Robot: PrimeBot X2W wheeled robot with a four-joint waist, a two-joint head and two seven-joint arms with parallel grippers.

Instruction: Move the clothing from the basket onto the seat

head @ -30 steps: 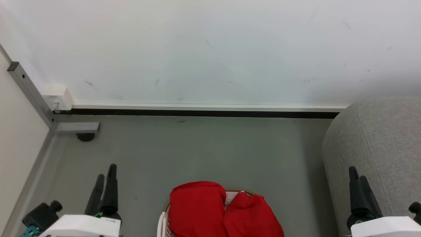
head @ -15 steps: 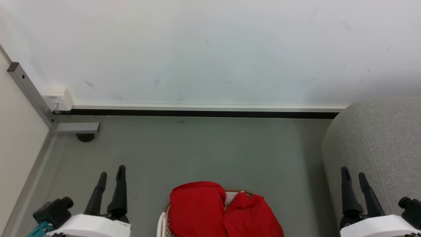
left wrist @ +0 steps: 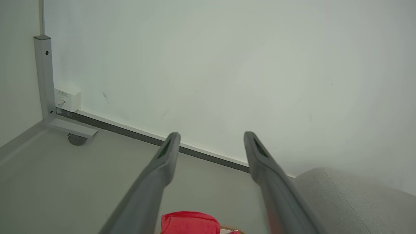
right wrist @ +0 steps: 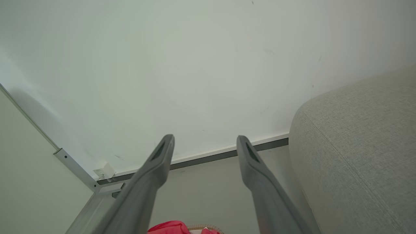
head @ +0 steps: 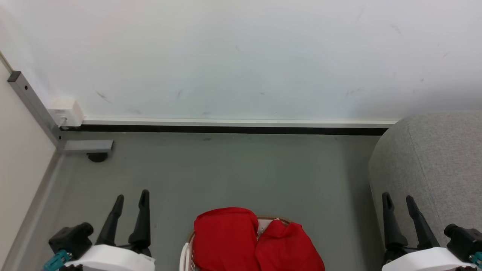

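Change: our left pincer (head: 132,194) and right pincer (head: 397,196) have turned, still open, both empty.
Clothing (head: 241,237): soft and light, we judge; pinch a top fold.

The clothing (head: 256,244): two pieces, bright red, plain, with a small white patch between them. The basket (head: 184,259): white wall, brown rim. The sofa (head: 437,165): light grey, fine woven fleck, one thin seam line. The floor (head: 226,173): dull grey-green, plain. The wall (head: 241,56): white, a few faint dark scuffs. The skirting (head: 233,128): white strip over a black one. The post (head: 34,107): silver-grey metal. The socket box (head: 66,111): white. The castor (head: 97,157): black. The side panel (head: 19,169): cream. The left claw (head: 132,194) and right claw (head: 397,196): fingers black from the head, dark grey from the wrists. The arm shell (head: 113,259): white. The plug (head: 56,259): teal.
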